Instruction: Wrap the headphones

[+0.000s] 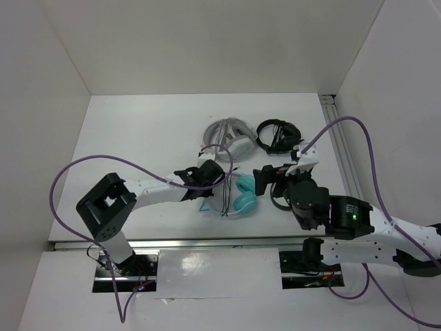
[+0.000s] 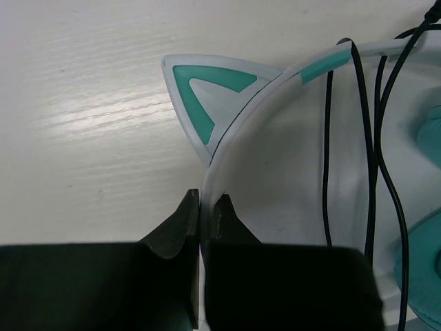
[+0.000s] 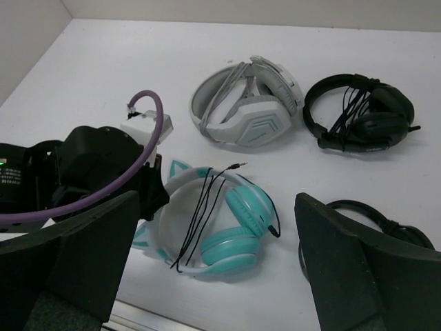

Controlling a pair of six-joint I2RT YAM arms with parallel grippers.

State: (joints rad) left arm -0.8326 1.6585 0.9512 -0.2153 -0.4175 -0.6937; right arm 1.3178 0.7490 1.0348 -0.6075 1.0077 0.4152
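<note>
The teal headphones (image 1: 238, 198) lie flat on the white table, cups to the right; they also show in the right wrist view (image 3: 234, 227). The thin black cable (image 3: 203, 207) is looped several times across the pale headband, its plug (image 3: 238, 166) free at the far side. My left gripper (image 1: 207, 187) is shut on the headband (image 2: 227, 148) just below a cat ear (image 2: 207, 93), its black fingers (image 2: 180, 224) pinching the band from both sides. My right gripper (image 3: 220, 276) is open and empty, hovering to the right of the headphones.
White-grey headphones (image 1: 229, 136) and black headphones (image 1: 278, 134) lie at the back of the table. Another black headset (image 3: 386, 221) lies by my right finger. Purple arm cables loop on both sides. White walls enclose the table.
</note>
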